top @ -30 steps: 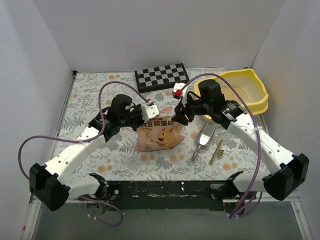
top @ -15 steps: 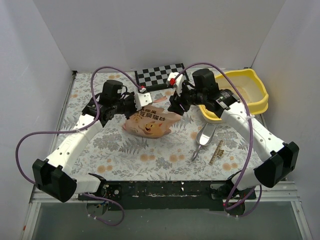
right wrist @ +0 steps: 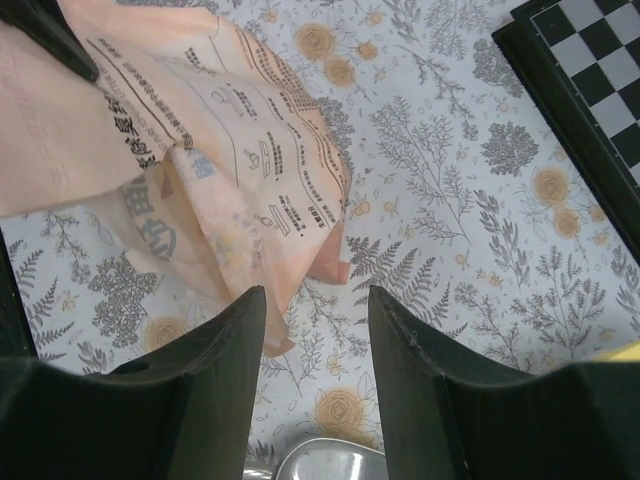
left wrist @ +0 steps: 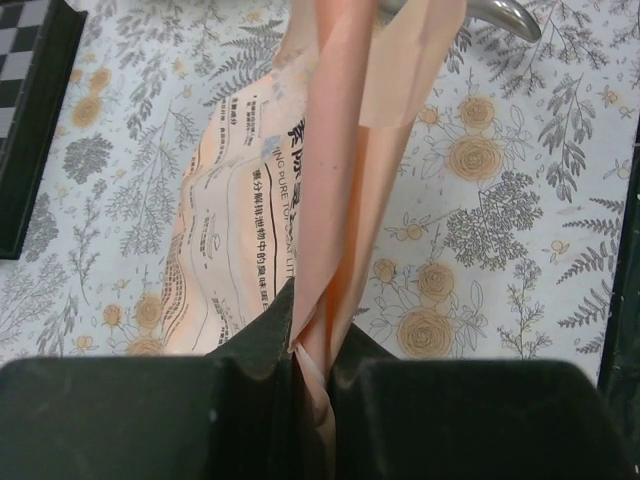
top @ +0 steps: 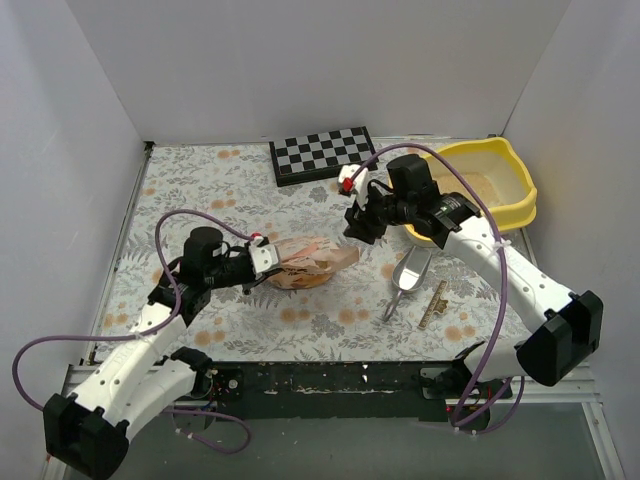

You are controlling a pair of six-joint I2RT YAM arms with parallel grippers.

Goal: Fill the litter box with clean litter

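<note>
Lower left-centre of top view, left gripper (top: 258, 258) was clamped on the edge of the bag (top: 312, 262), which was held up mid-frame. Right gripper (top: 358, 224) hung just above bag's right end w/ jaws apart, holding nothing. Upper right, litter box (top: 512, 210) already had a pale layer of litter (top: 480, 182) in it, so pour prob. done or nearly; how full, can't tell.
</note>
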